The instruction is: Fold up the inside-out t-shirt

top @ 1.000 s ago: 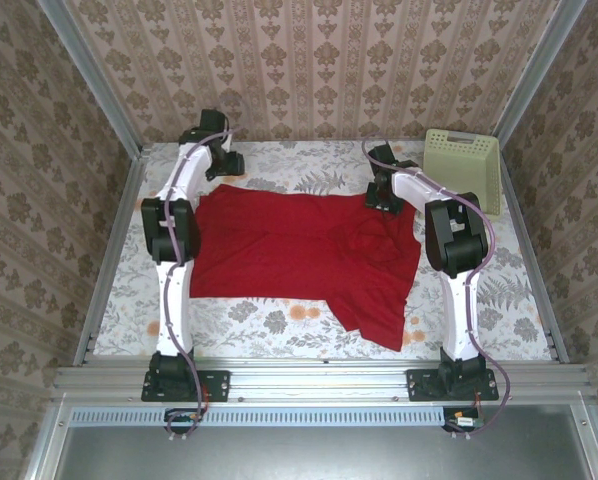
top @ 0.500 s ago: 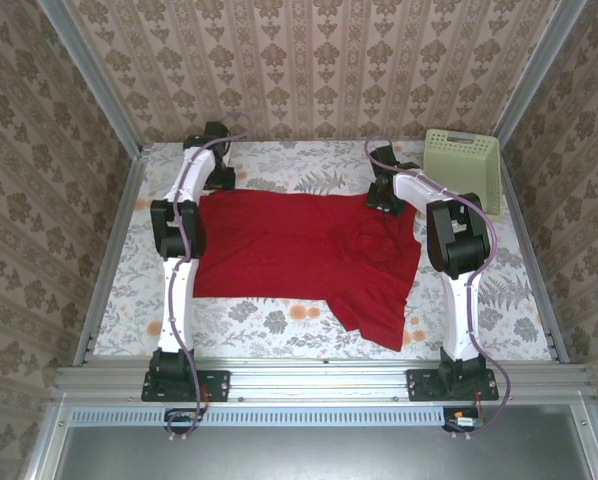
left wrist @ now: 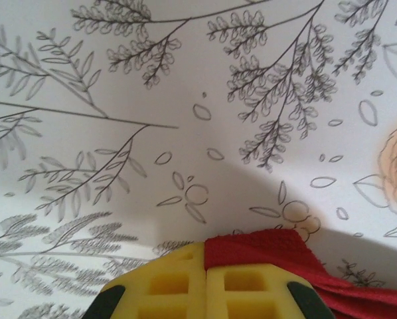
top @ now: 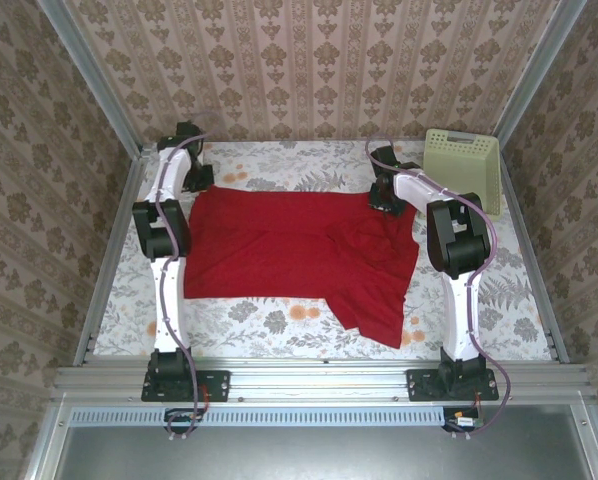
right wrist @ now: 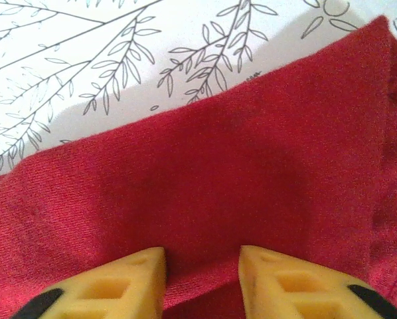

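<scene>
The inside-out t-shirt (top: 299, 245), plain bright red, lies spread across the flowered table, with its near right part rumpled and hanging toward the front. My left gripper (top: 195, 180) is at the shirt's far left corner. In the left wrist view its yellow fingers (left wrist: 205, 256) are pressed together, and a red hem corner (left wrist: 265, 249) is pinched at the right finger. My right gripper (top: 387, 200) is at the shirt's far right edge. Its jaws (right wrist: 202, 259) stand apart, pressed down on the cloth (right wrist: 218, 173), with a raised ridge of red fabric between them.
A pale green basket (top: 464, 165) stands at the far right corner of the table. Metal rails and papered walls close in the table (top: 279, 322) on three sides. Bare flowered tabletop (left wrist: 185, 100) shows beyond the left gripper.
My left gripper has shut on the shirt's far left corner and moved left and slightly toward the front, drawing that corner outward. The right jaws have narrowed on the cloth.
</scene>
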Controlling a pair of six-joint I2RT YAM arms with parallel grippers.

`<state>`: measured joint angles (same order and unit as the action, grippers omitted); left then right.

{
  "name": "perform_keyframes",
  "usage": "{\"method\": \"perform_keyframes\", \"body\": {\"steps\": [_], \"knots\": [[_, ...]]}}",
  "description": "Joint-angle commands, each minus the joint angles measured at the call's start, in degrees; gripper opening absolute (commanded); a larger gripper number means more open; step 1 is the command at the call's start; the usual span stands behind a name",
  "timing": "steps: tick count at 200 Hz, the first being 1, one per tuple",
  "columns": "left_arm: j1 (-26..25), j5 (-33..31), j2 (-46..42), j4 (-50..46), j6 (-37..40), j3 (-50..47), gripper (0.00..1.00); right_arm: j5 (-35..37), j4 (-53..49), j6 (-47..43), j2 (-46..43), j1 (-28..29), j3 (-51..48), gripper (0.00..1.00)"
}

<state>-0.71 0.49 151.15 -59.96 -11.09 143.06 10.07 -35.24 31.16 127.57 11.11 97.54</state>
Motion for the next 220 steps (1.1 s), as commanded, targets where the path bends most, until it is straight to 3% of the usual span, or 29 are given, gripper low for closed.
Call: {"method": "perform_keyframes", "body": {"steps": [1,36,81,126,167,178,199,220], "knots": [[2.31,10.45,-2.62,3.61,-3.82,-1.88,0.0,0.97,-2.77,-1.36,1.02,-0.53,-0.54,0.29],[6.28,28.21,-8.36,13.39,-12.07,-11.78,0.0,2.43,-3.43,-2.72,1.02,-0.51,0.05,0.16],[10.08,38.82,-16.07,22.74,-19.87,-22.3,0.0,3.44,-2.96,-2.68,0.48,-0.39,-1.21,0.13],[12.36,44.07,-19.36,29.96,-24.94,-28.42,0.0,3.83,-3.0,-2.59,0.42,-0.32,-1.22,0.1],[12.87,44.29,-17.11,30.36,-26.52,-28.13,0.0,4.01,-2.9,-3.01,0.49,-0.01,-0.95,0.09],[12.86,43.69,-16.32,30.09,-26.44,-27.79,0.1,4.02,-2.99,-3.16,0.58,0.15,-0.72,0.09],[13.05,43.0,-15.54,31.31,-27.32,-27.87,0.21,4.01,-3.04,-3.62,0.4,0.39,-0.34,0.09],[13.6,43.08,-15.84,35.74,-30.52,-29.72,0.23,4.29,-3.25,-3.91,0.23,0.36,-0.24,0.09]]}}
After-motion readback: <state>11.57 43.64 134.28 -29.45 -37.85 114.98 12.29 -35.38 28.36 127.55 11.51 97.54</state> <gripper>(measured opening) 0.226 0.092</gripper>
